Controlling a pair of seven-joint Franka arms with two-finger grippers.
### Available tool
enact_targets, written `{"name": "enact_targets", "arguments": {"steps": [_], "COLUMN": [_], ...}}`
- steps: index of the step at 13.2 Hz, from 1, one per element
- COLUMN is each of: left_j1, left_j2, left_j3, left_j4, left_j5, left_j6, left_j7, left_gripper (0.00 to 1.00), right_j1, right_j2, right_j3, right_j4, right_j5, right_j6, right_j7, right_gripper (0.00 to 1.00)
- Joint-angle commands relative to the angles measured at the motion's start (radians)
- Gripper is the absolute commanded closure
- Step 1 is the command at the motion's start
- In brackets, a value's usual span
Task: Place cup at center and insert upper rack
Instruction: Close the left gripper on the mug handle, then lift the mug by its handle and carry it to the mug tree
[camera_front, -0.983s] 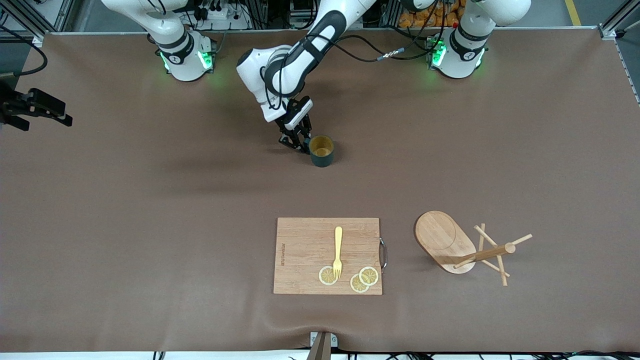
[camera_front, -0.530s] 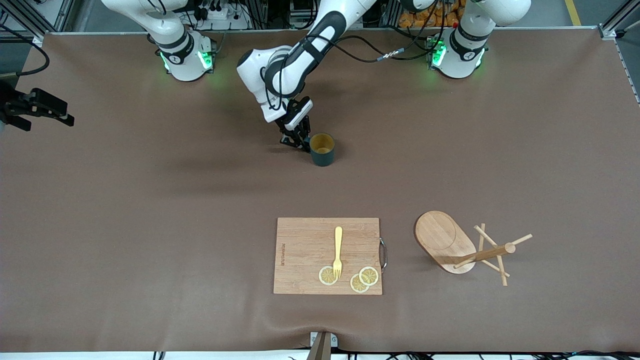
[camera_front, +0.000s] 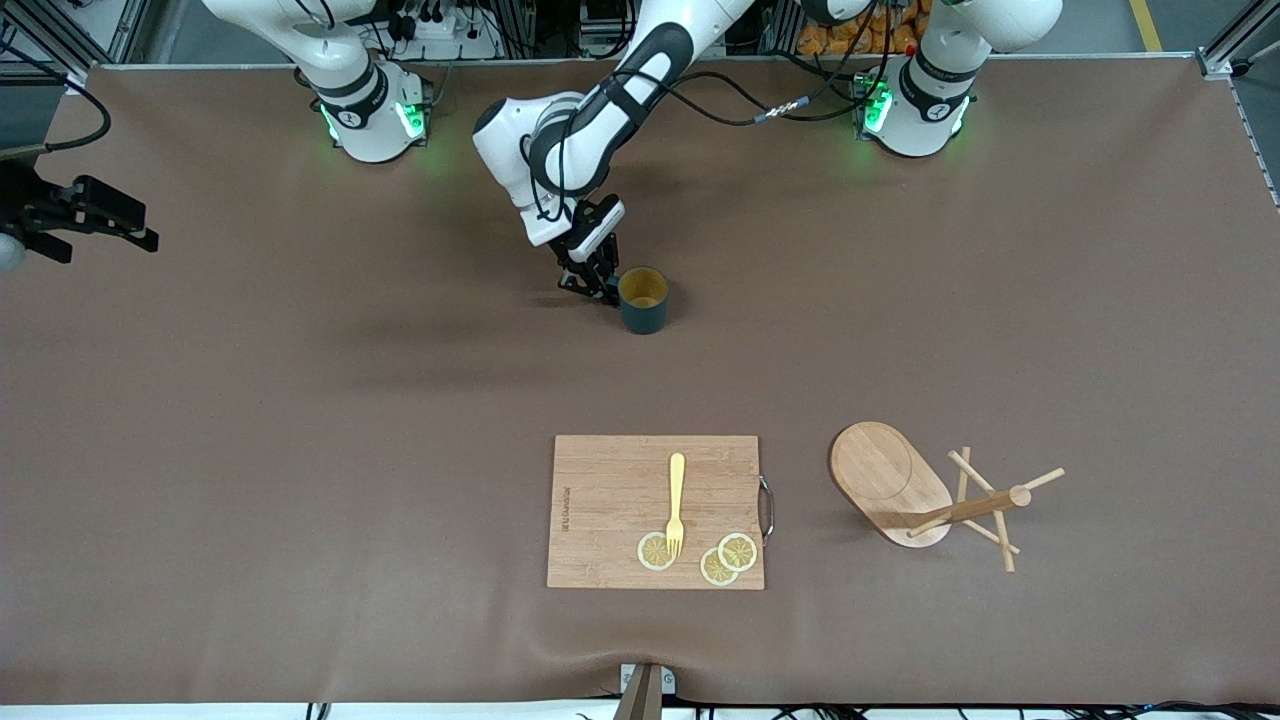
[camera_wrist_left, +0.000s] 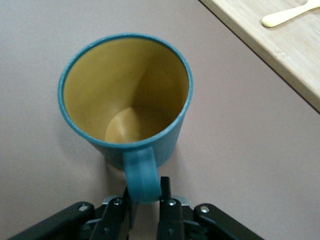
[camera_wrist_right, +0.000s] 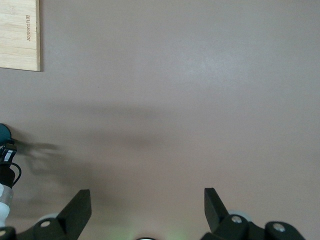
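The dark teal cup (camera_front: 643, 300) with a tan inside stands upright on the brown table cover, about midway between the two arm bases. My left gripper (camera_front: 600, 288) is low beside it. In the left wrist view the cup (camera_wrist_left: 125, 100) is large, and my left gripper (camera_wrist_left: 146, 189) is shut on its handle (camera_wrist_left: 141, 175). The bamboo mug tree (camera_front: 890, 475) stands upright toward the left arm's end, nearer the front camera. My right gripper (camera_front: 148, 228) hangs open and empty at the right arm's end of the table (camera_wrist_right: 147, 200), waiting.
A wooden cutting board (camera_front: 610, 500) lies nearer the front camera than the cup. It carries a yellow fork (camera_front: 677, 500) and three lemon slices (camera_front: 737, 551). Its edge shows in the left wrist view (camera_wrist_left: 280, 55) and its corner in the right wrist view (camera_wrist_right: 17, 35).
My left gripper's fingers have drawn together on the cup's handle. The cup has barely shifted. My right gripper has drifted slightly.
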Motion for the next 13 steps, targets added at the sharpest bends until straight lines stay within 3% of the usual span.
{"name": "enact_targets", "arguments": {"steps": [1,8,11,13], "left_j1": [0.022,0.140,0.224,0.282], "left_j2": [-0.040,-0.250,-0.378,-0.435], "left_j3": [-0.001,-0.001,0.005,0.003], "left_j4": [0.010,0.006,-0.003,-0.009], "left_j5": [-0.026,-0.189,-0.289,-0.348], "left_j6": [-0.002,-0.013,-0.013,-0.026], "left_j7": [0.011,0.172,0.279,0.347], "left_gripper": [1.00,1.00,1.00,1.00], "right_j1": [0.001,-0.035,-0.024,-0.024], "right_j2": [-0.024,-0.025,-0.024,-0.024], "right_j3": [0.002,-0.001,0.002,0.002], "right_j4": [-0.011,-0.011,-0.010,-0.011], "right_j5": [-0.008,-0.017,-0.105,-0.101], "right_j6": [-0.003,0.008,0.012,0.003], "right_j7": [0.012,0.010,0.010,0.015], "right_gripper": [0.00,0.00,0.00,0.00]}}
